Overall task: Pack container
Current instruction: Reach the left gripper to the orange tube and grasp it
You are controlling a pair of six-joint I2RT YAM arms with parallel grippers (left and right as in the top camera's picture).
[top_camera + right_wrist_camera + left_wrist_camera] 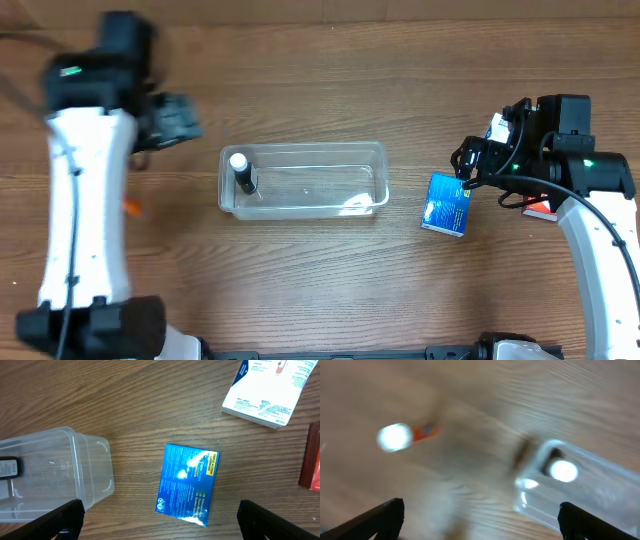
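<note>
The clear plastic container [320, 182] sits mid-table, with one small white-capped bottle [241, 172] standing in its left end. A blue box [446, 204] lies flat on the wood to its right. My right gripper [160, 522] is open and empty above the blue box [187, 483], with the container's right end [92, 472] to its left. My left gripper [480, 522] is open and empty; its view is motion-blurred. It hangs left of the container [585, 492], where the bottle's cap [563, 471] shows. In the overhead view the left gripper [178, 118] is up-left of the container and the right gripper [478, 160] is up-right of the blue box.
A small white-capped orange item [133, 208] lies left of the container and shows blurred in the left wrist view [400, 436]. A white printed box [265, 390] and a red packet [312, 462] lie right of the blue box.
</note>
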